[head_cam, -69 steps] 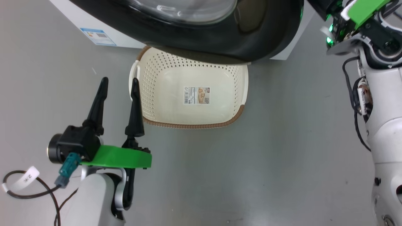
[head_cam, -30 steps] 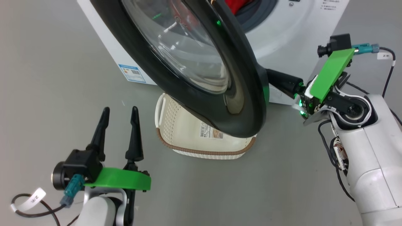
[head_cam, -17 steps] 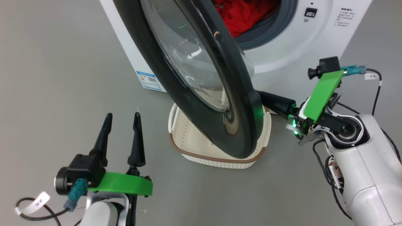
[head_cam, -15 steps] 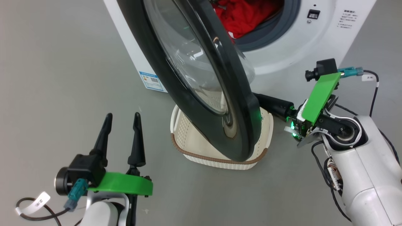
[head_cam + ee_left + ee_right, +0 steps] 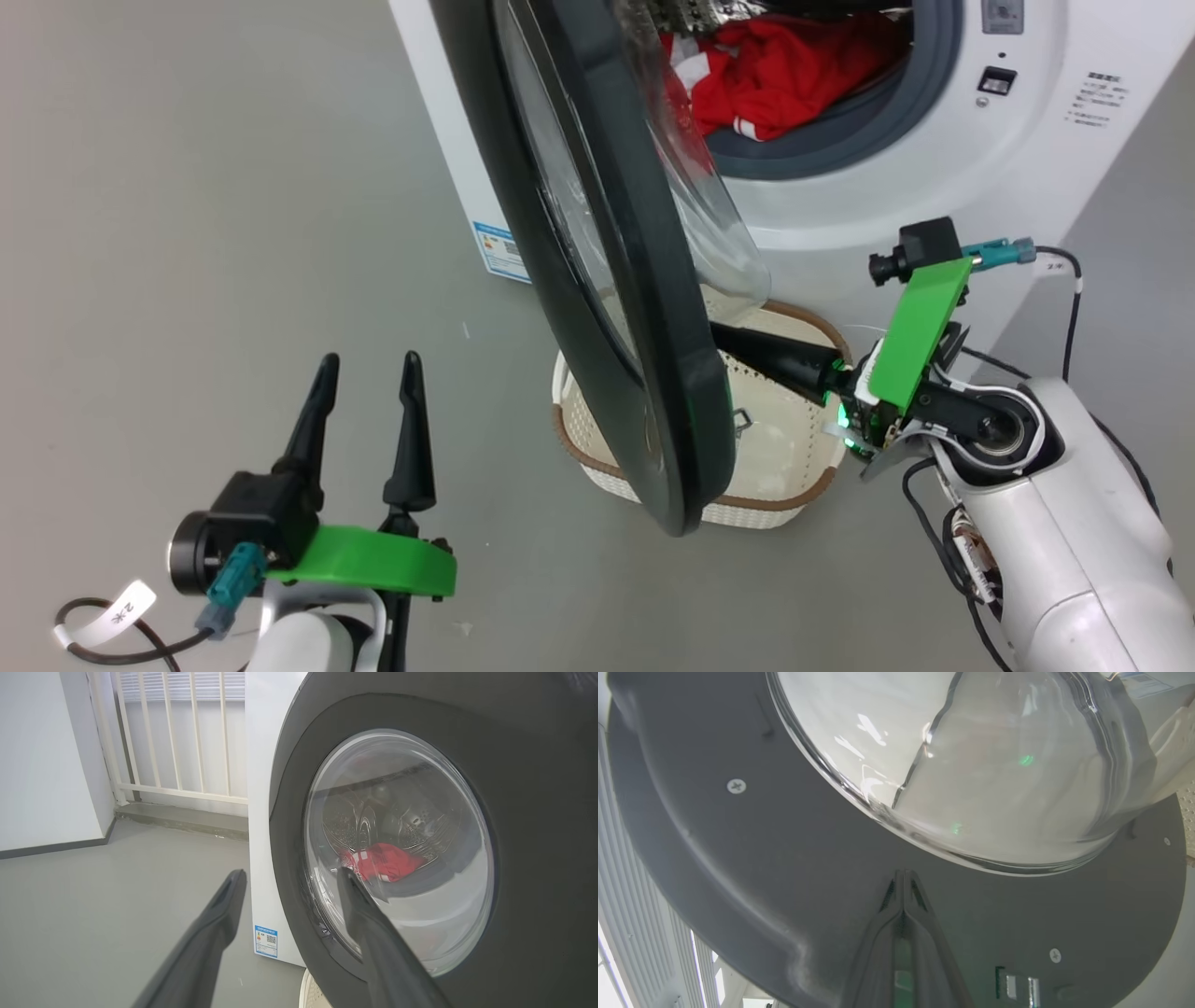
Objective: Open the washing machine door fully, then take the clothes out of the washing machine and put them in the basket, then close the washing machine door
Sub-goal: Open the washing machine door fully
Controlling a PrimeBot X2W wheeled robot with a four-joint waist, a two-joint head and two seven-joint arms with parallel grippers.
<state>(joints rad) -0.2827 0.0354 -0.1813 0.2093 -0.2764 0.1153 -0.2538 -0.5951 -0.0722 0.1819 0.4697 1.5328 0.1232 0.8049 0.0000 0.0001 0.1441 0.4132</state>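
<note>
As the door [image 5: 681, 439] swings wider, the right gripper [image 5: 903, 873], fingers together, pushes its inner face. The left gripper [image 5: 370, 364] waits with fingers apart, and the clothes [image 5: 775, 75] are nearly reachable beyond.

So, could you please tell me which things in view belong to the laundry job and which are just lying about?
Job: washing machine; washing machine door, partly open; red clothes inside the machine; basket on the grey floor; right gripper, shut, at the door's inner face.
Lying about: white railing; white wall; cable tag.

Much of basket [image 5: 786, 450] behind door [image 5: 653, 327]
</note>
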